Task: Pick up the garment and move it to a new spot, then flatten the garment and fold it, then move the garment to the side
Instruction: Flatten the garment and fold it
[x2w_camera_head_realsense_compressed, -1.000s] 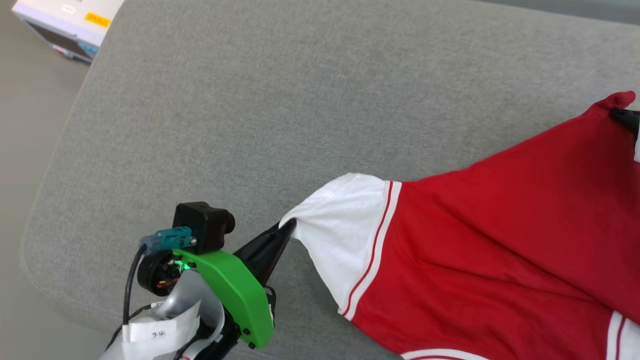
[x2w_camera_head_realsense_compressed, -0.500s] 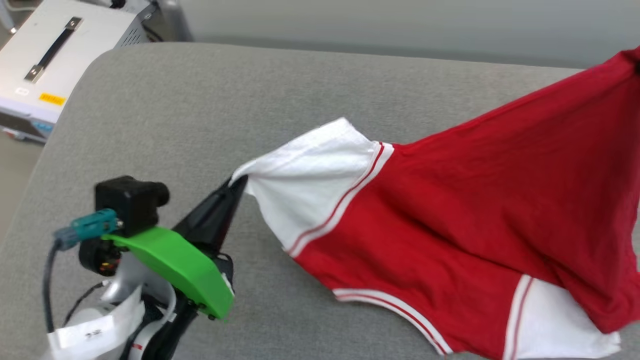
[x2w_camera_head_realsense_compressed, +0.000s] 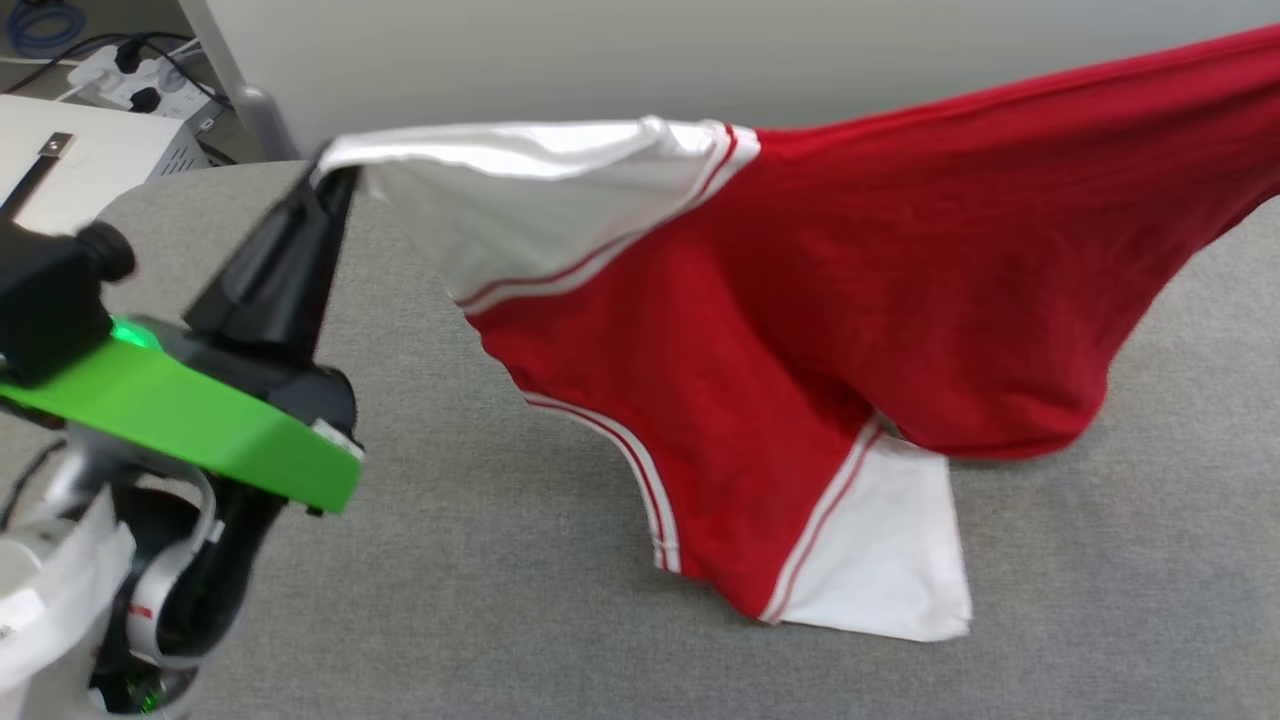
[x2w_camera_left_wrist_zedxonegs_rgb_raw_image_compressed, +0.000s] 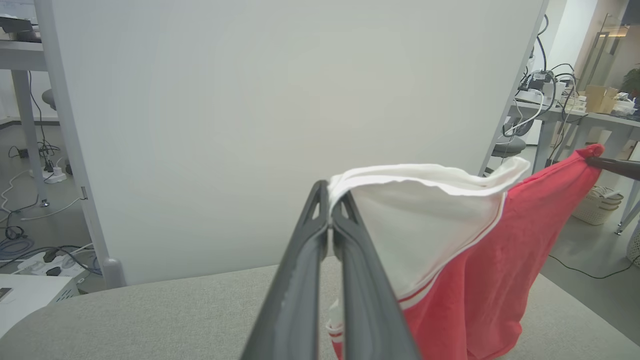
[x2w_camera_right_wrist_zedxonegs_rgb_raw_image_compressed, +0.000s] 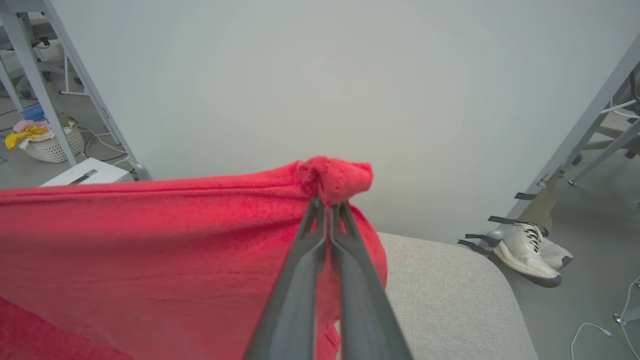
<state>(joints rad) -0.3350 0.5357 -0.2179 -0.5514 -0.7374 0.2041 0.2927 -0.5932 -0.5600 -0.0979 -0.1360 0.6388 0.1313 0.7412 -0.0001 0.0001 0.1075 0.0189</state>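
Left tool grips the garment's white sleeve, right tool its red corner (fabric stretched between).

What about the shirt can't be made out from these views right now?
Head view: the red T-shirt with white sleeves runs off the right edge.
Left wrist view: fingers of the left gripper cover its lower edge.
Right wrist view: fingers of the right gripper cover its hanging side.

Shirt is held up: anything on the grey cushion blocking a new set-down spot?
Nothing visible does. The left gripper and right gripper are shut on the garment, and no other object lies on the grey cushion below or beside it.
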